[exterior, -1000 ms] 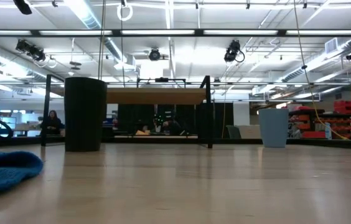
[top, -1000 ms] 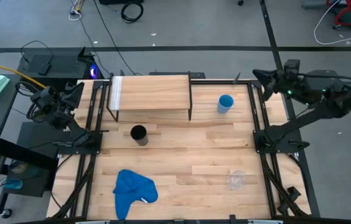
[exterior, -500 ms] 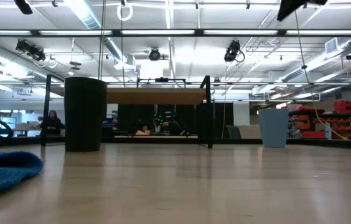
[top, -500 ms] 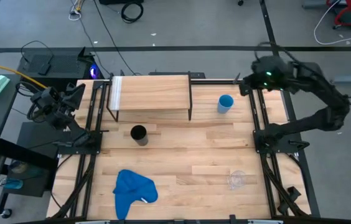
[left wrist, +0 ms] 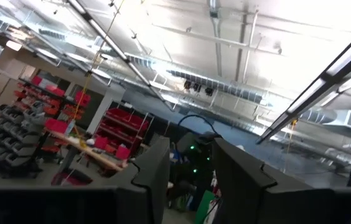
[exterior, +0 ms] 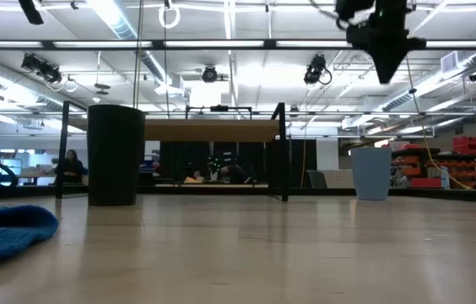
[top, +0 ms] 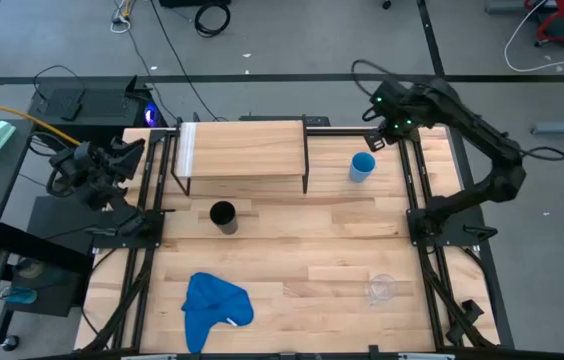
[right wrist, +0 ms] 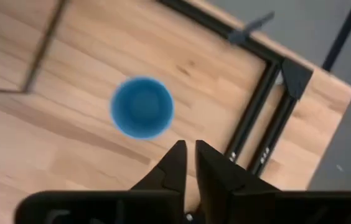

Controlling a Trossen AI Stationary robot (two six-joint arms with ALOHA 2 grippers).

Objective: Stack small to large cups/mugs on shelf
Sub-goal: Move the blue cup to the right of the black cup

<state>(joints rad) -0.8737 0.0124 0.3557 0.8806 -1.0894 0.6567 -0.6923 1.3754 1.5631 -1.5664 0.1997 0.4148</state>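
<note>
High view, right claw (top: pixel 375 139) (nearly closed) above empty light-blue cup (top: pixel 362 166), left claw (top: pixel 140 150) parted

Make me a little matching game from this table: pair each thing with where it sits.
Things:
1. tall black cylindrical cup
2. light-blue plastic cup
3. small clear transparent cup
4. crumpled blue cloth

Places:
A. near right corner of the table
B. right of the low wooden shelf
C. near left part of the table
D. just in front of the shelf

Pairs: 1-D, 2-B, 3-A, 4-C
</note>
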